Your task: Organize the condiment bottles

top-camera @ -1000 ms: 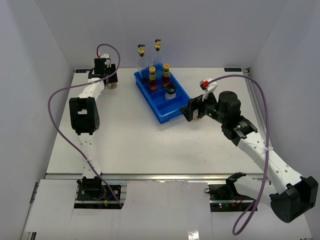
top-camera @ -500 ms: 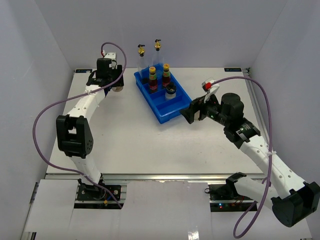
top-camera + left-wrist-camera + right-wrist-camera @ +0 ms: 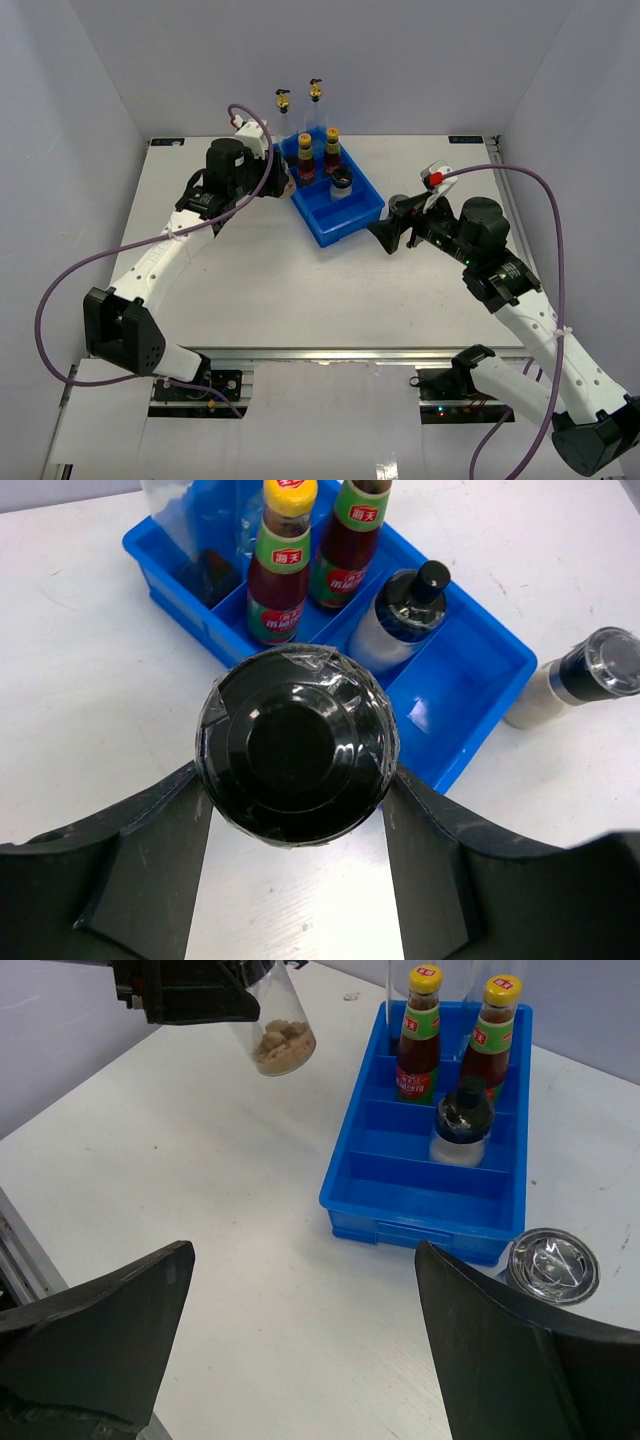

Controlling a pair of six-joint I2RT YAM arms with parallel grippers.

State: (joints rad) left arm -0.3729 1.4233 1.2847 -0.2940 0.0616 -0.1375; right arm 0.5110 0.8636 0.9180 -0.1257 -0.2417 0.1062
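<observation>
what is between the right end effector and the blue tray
Mostly bare table, seen in the right wrist view. One clear-lidded jar stands by the blue tray's near corner, close to one finger of the right end effector.

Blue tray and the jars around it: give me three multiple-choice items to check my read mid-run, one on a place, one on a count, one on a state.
1. The loose jar stands
A. on the table, just outside the tray
B. inside the tray
C. stacked on another jar

2. The red sauce bottles in the tray number
A. one
B. two
C. four

3. The left end effector is
A. open and empty
B. shut on a sauce bottle
C. shut on a black-capped jar

Answers:
1 A: the right wrist view shows it on the white surface past the tray's corner.
2 B: two yellow-capped bottles stand side by side in one compartment.
3 C: the fingers flank the cap in the left wrist view, and the jar hangs in the air in the right wrist view.
</observation>
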